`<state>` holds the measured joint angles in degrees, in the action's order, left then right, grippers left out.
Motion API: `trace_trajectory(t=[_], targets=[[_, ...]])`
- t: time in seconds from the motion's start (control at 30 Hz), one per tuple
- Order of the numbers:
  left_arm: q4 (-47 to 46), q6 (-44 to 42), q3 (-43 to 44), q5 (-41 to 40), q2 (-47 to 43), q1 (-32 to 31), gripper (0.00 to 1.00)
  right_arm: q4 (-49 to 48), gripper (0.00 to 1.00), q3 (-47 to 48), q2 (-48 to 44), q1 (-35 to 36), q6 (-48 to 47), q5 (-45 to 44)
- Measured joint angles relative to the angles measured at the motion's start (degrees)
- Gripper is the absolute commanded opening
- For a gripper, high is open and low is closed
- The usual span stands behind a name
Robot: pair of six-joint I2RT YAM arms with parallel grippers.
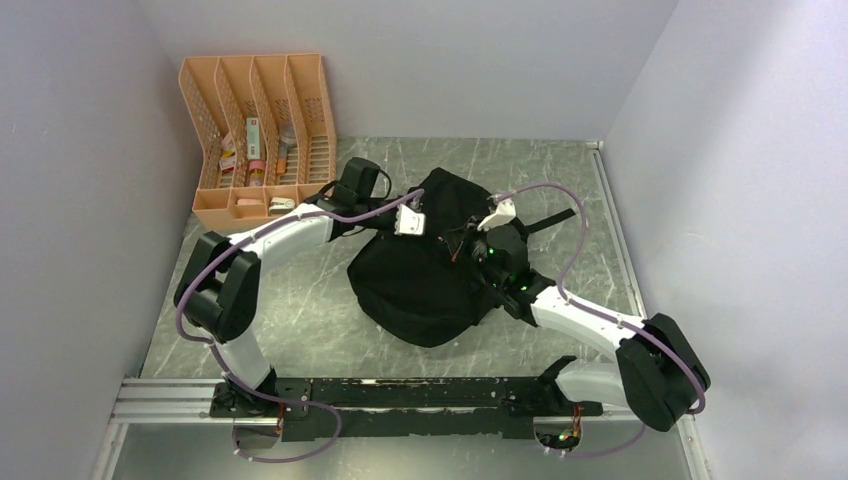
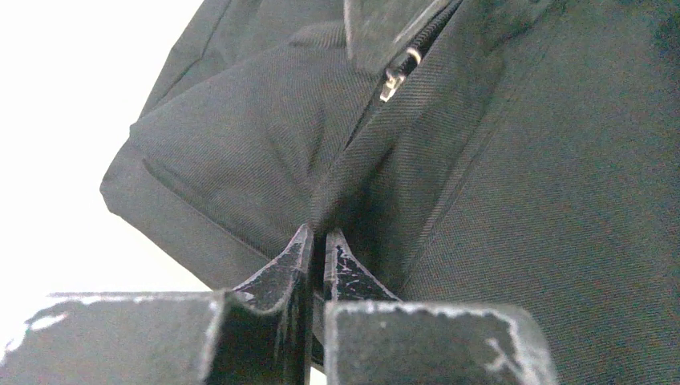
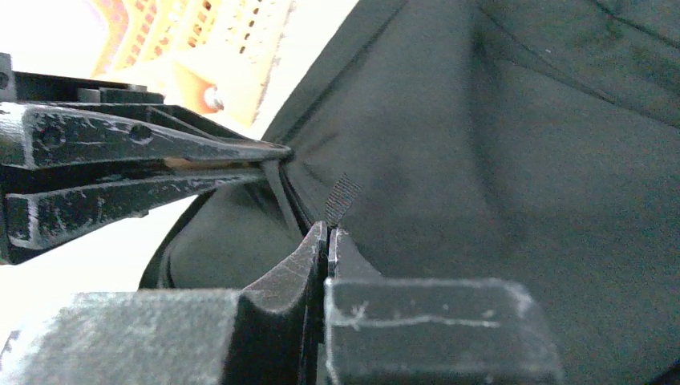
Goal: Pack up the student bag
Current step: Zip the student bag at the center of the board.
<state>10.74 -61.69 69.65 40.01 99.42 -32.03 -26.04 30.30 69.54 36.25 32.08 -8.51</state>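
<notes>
Both grippers pinched on the black, rounded student bag [image 1: 420, 285]
Left gripper [image 2: 318, 237] clamps a fabric fold below the silver zipper pull [image 2: 393, 80]; right gripper [image 3: 327, 233] nips a woven tab [image 3: 342, 199]. The bag slumps mid-table [image 1: 300, 305] beside the orange desk organiser [image 1: 310, 120], whose packet labels are too small to read.

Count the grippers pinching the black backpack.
2. The left gripper pinches a fabric fold near the zipper pull; the right gripper pinches the student bag close beside it.
</notes>
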Motion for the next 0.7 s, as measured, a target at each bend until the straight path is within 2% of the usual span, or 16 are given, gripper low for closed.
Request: trace_trajectory(t=[0.27,0.7], targets=[[-1.9,0.6,-2.3,-0.9,-1.1,2.1,0.05,4.7,0.0,-0.5,-2.3,0.3,-0.5,-4.0],[-3.0,3.7,-2.9,-6.6,-1.2,3.3,0.05,13.4,0.0,-5.2,-12.1,0.2,-0.9,-10.8]])
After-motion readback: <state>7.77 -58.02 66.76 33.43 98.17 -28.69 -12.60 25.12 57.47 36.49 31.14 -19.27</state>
